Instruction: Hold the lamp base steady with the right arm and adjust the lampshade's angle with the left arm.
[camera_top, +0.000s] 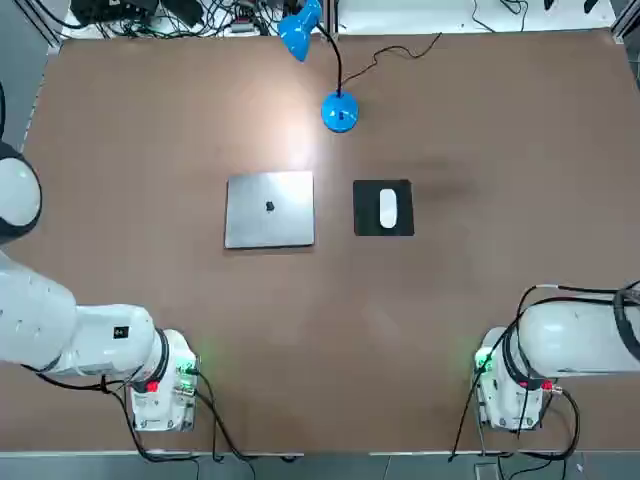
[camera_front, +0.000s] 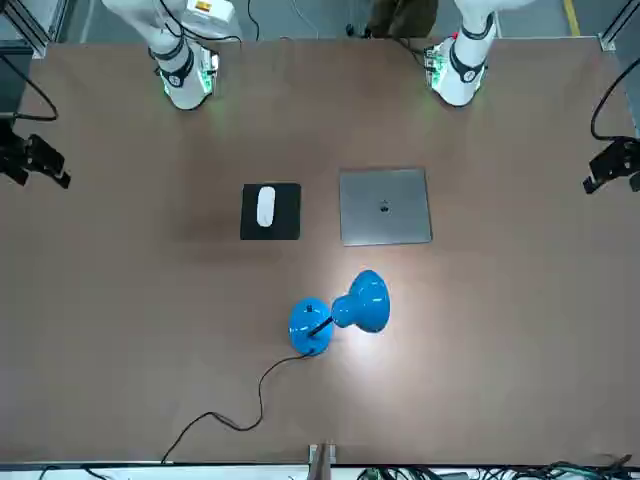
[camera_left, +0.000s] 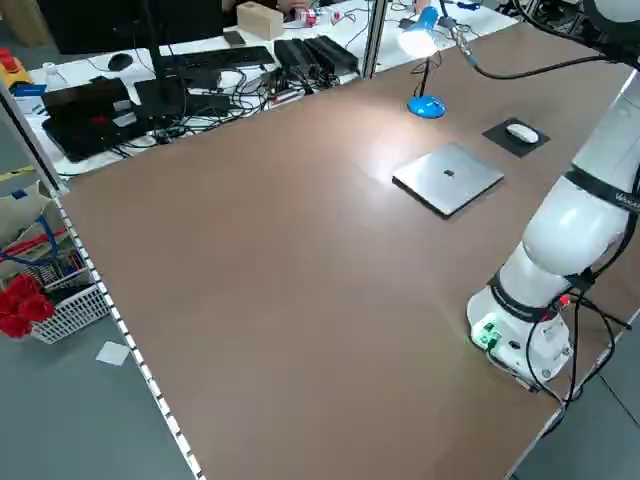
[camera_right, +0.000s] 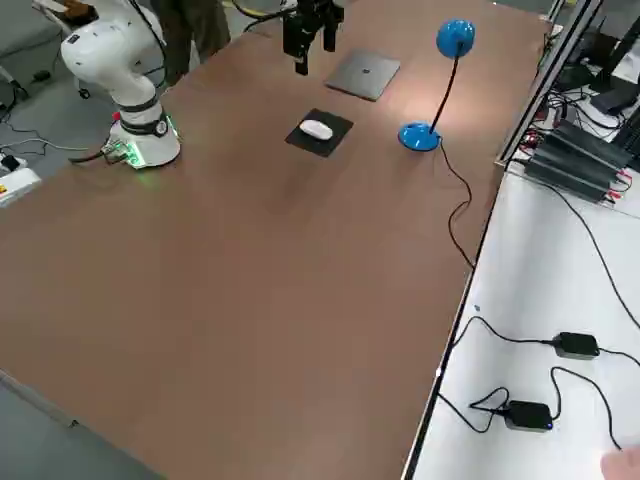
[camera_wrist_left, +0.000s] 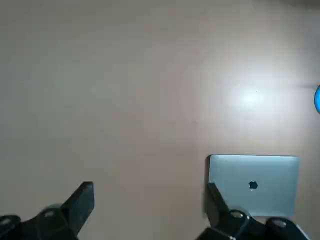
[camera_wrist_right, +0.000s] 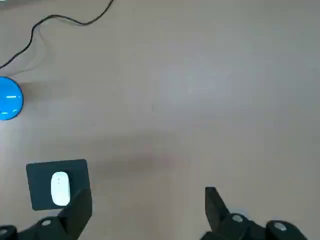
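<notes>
The lamp base sits on the brown table at the far side from the robot, near the middle. A thin black stem goes up from it to the lampshade, which hangs over the table, a bit to the robot's left. The light is on and makes a bright spot on the table by the base. A black cord runs off from the base to the far right.

Nearer the robot lie a shut silver laptop and a black mousepad w/ a white mouse on it. Laptop is on the left, pad on the right, a small gap between.

The left gripper is up high over the table, left of the laptop. Its 2 fingers are wide apart and hold nothing. The right gripper is up high too, right of the mousepad. Its 2 fingers are wide apart, nothing in them. Both are well apart from the lamp.
</notes>
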